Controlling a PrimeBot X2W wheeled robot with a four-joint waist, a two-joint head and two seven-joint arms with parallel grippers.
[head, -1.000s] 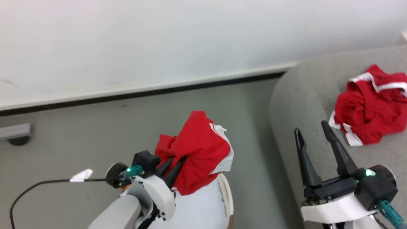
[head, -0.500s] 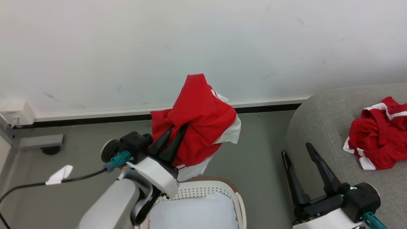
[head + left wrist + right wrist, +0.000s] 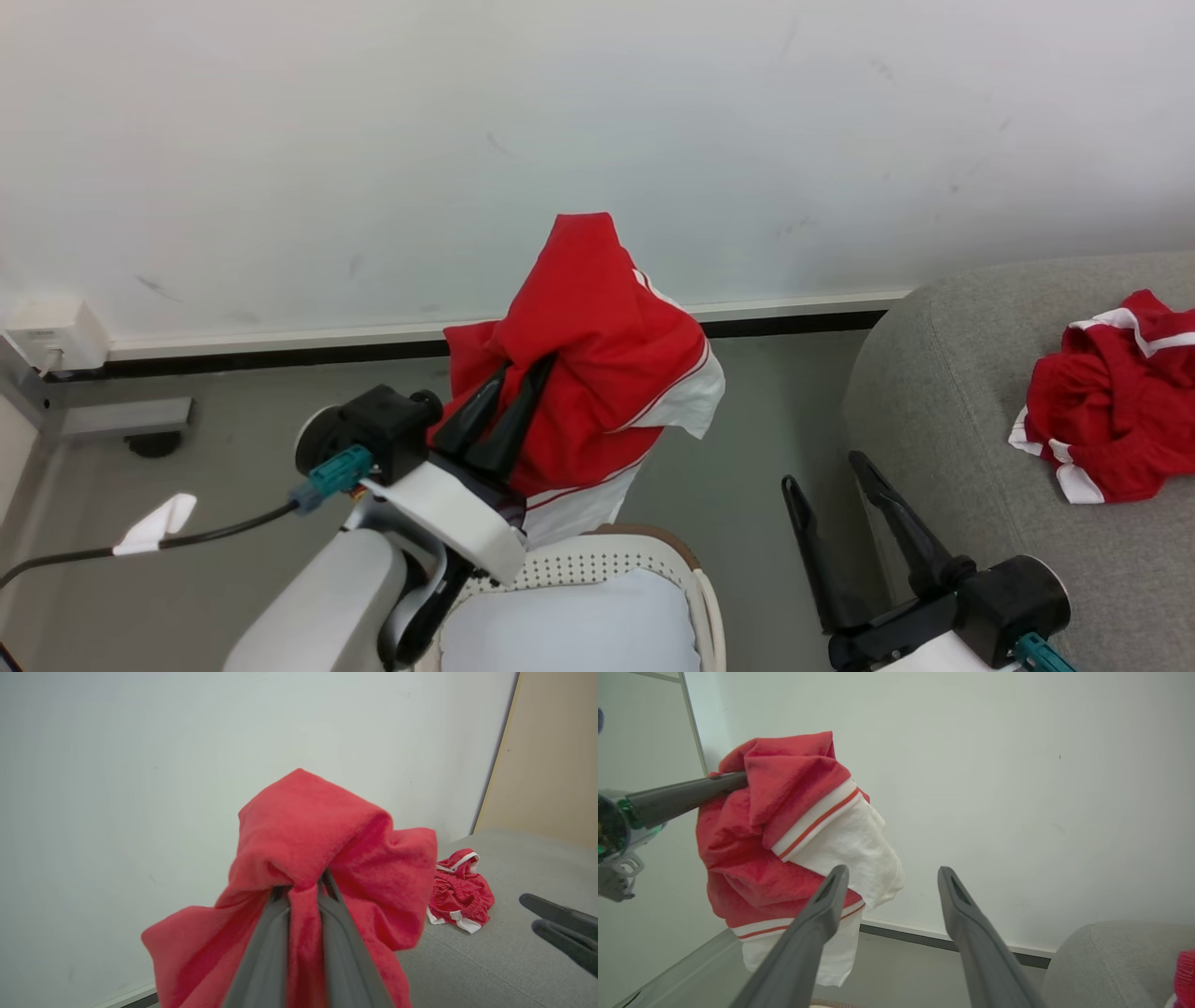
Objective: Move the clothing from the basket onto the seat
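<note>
The left gripper (image 3: 525, 366) is clenching a red garment (image 3: 597, 355), with a fold of the cloth pinched between its two nearly closed fingers. The garment is hanging in a bunch over and around the fingertips. Its long axis is running up and down, and its white hem is dangling lowest, just above the far rim of the basket (image 3: 695, 579). A pale pad (image 3: 569, 625) is lying inside the basket, and no red cloth is showing in the part of it that can be seen.

The seat (image 3: 943, 392) is lying to the right of the loaded gripper, across a strip of bare floor (image 3: 766, 439). A second garment (image 3: 1111, 420) is already resting crumpled on its cushion, well apart from the held one.

The right gripper (image 3: 824, 469) is standing wide open and empty at the seat's near left edge, between the basket and the cushion. It is the nearer arm to the seat, yet the load is riding in the left one. The coming move therefore looks like a handover of the garment from the left gripper to the right one.
</note>
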